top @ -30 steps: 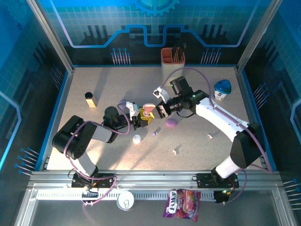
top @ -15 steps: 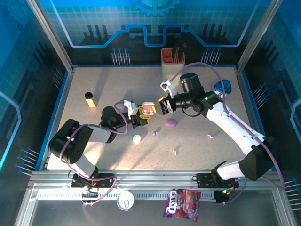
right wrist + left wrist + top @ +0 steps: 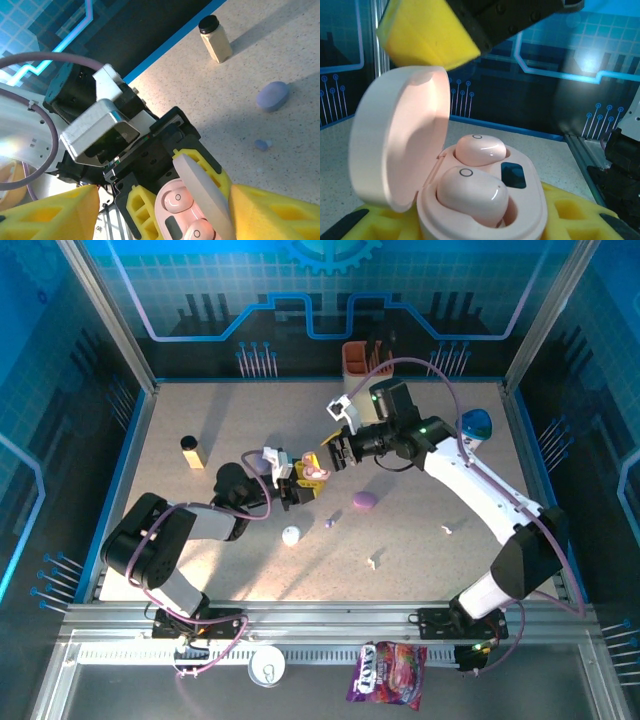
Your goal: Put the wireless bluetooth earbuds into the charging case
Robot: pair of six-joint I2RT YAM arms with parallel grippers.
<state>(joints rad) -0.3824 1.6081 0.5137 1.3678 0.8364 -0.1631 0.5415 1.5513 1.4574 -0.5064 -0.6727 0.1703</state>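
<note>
Left wrist view: the left gripper (image 3: 303, 485) is clamped on the base of the pink case (image 3: 532, 197), which is seated between its yellow pads (image 3: 570, 215). The lid (image 3: 395, 145) stands open at 9 o'clock. Two pink earbuds (image 3: 480, 149) sit in their wells, one behind the other.

The right gripper (image 3: 336, 450) hangs at 12 o'clock with one pad close over the lid; I cannot tell whether it touches. In the right wrist view its jaws are spread wide, with the lid between them.

In the top external view, outward from the held case:
- a purple earbud (image 3: 329, 523) lies near 6 o'clock
- a lilac case (image 3: 364, 500) at 4
- a white case (image 3: 290, 536) at 7
- a white earbud (image 3: 373, 561) farther off at 5
- a black-capped bottle (image 3: 192, 452) well apart at 9
</note>
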